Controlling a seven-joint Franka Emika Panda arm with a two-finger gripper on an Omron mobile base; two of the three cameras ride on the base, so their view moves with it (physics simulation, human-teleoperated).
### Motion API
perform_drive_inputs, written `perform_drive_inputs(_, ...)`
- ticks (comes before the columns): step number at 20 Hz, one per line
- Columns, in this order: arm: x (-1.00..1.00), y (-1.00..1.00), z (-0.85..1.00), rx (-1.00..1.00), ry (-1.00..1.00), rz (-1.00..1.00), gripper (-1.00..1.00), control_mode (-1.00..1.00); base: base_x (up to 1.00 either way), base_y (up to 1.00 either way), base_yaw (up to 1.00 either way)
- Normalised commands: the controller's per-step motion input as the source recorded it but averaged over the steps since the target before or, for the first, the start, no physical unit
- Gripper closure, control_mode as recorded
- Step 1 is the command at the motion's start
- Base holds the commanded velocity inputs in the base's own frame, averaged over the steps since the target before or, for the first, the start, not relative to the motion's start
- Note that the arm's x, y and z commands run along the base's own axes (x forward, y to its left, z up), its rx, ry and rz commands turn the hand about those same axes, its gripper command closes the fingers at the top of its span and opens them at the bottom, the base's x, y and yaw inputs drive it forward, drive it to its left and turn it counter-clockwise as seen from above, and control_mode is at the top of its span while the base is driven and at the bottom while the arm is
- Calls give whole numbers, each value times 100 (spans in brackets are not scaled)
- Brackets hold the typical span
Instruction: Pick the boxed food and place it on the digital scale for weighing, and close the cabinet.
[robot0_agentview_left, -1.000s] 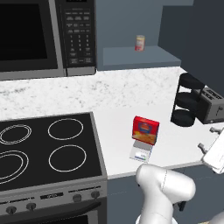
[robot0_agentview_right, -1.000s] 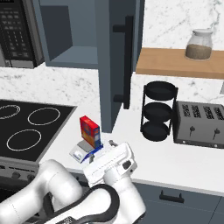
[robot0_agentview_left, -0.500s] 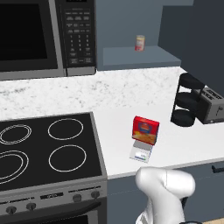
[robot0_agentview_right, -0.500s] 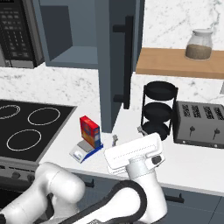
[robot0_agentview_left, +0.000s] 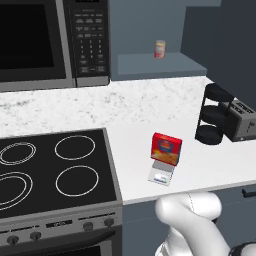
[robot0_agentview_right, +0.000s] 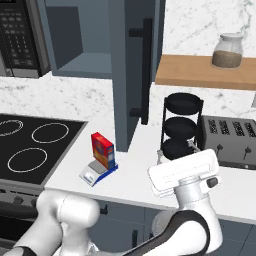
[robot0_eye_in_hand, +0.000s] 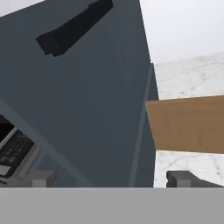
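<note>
Small red boxed food (robot0_agentview_left: 166, 149) stands released on flat grey digital scale (robot0_agentview_left: 161, 174); tool (robot0_eye_in_hand: 111, 178) wide, empty, now swung toward slate-blue cabinet door (robot0_agentview_right: 131, 70).

Rendered home kitchen.
Shown by black microwave (robot0_agentview_left: 50, 42), glass cooktop (robot0_agentview_left: 47, 170), marble-look backsplash, toaster (robot0_agentview_right: 232, 142), slate wall cabinet (robot0_agentview_right: 127, 70), wooden shelf (robot0_agentview_right: 205, 72).
</note>
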Motion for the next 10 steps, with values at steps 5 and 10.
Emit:
perform_drive_inputs(5,22,0,90,0,0,1,-100,-100,0,0,0)
perform_drive_inputs(10,12,24,49,-1,0,9,-100,-100,0,0,0)
